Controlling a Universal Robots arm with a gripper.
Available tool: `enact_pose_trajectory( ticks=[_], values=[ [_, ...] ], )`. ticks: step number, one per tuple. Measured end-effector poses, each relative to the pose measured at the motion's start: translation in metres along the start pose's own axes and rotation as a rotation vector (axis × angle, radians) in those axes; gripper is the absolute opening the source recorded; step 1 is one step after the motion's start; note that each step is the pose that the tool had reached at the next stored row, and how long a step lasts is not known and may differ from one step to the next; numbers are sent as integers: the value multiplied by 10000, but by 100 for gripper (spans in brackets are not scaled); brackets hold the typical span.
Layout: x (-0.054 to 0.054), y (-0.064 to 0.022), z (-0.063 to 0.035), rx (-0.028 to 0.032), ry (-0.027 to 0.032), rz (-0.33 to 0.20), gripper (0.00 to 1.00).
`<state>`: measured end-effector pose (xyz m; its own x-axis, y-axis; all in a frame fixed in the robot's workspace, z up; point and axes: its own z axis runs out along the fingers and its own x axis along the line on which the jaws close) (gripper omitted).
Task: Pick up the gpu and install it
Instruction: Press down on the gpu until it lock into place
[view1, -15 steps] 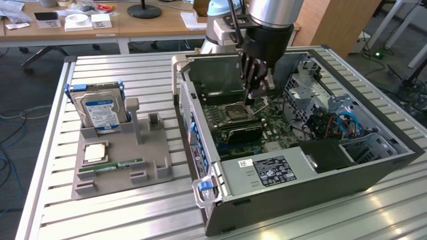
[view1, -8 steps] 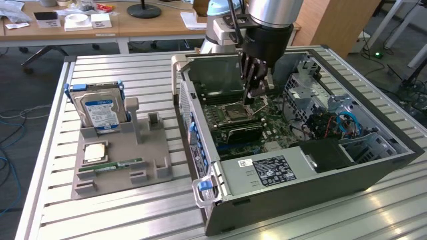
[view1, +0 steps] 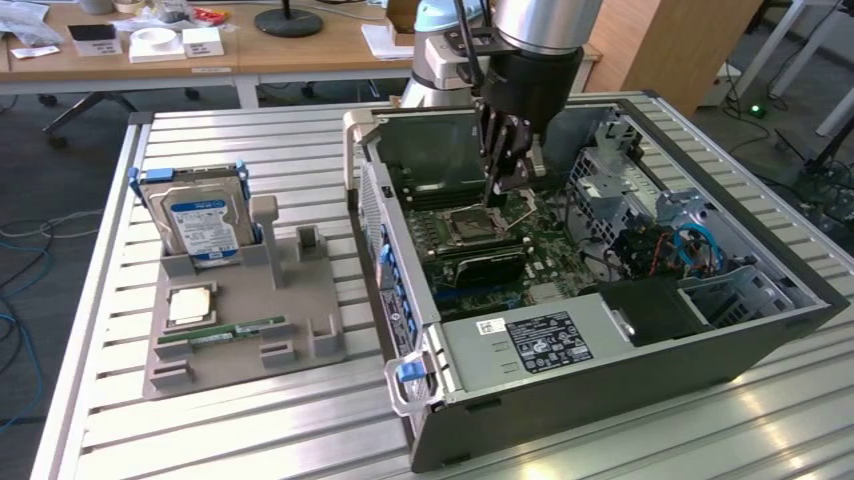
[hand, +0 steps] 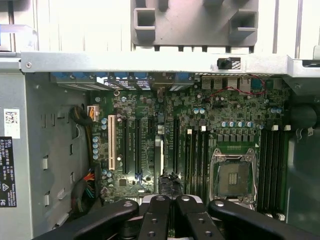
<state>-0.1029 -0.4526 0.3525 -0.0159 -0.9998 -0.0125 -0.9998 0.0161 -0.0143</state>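
One robot arm reaches down into an open computer case (view1: 747, 330) that lies on its side on the desk (view1: 267, 420). We see the hand (view1: 501, 185) low inside the case, over the green board (view1: 561, 250), near the square chip socket (view1: 474, 225). From the wrist view, the hand (hand: 169, 200) has its two middle fingers (hand: 156, 217) pressed close together, and we see nothing held between them. The gpu (view1: 481, 268) is the flat black card standing on its edge in the board, just in front of the socket and below the hand. On the exterior view's left, a gray holder tray (view1: 314, 300) sits on the desk, well apart from the hand. A hard drive (view1: 200, 225) with a blue and white label stands in it. A square chip (view1: 187, 303) lies flat on it, and a thin green memory stick (view1: 220, 332) stands on its long edge in it.
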Motion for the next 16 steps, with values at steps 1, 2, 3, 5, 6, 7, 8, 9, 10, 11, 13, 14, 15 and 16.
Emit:
enact_pose_trajectory(
  ticks=[1,2,3,5,6,7,8,9,10,11,13,14,15,16],
  values=[
    [-16,0,5,0,-6,-1,11],
    [-35,0,9,0,-6,-1,11],
    [-54,1,13,-1,-8,-1,11],
    [-75,1,22,0,-10,0,11],
    [-77,1,30,0,-13,-1,11],
    [-77,1,42,0,-12,-2,11],
    [-77,1,59,-1,-11,-2,11],
    [-77,2,78,-1,-10,-1,11],
    [-77,2,97,0,-12,0,11],
    [-76,3,115,-1,-12,-1,11],
    [-76,3,150,-1,-11,0,11],
    [-75,3,170,-2,-10,0,11],
    [-75,4,187,-1,-11,0,11],
    [-75,4,206,-1,-12,-1,11]
  ],
)
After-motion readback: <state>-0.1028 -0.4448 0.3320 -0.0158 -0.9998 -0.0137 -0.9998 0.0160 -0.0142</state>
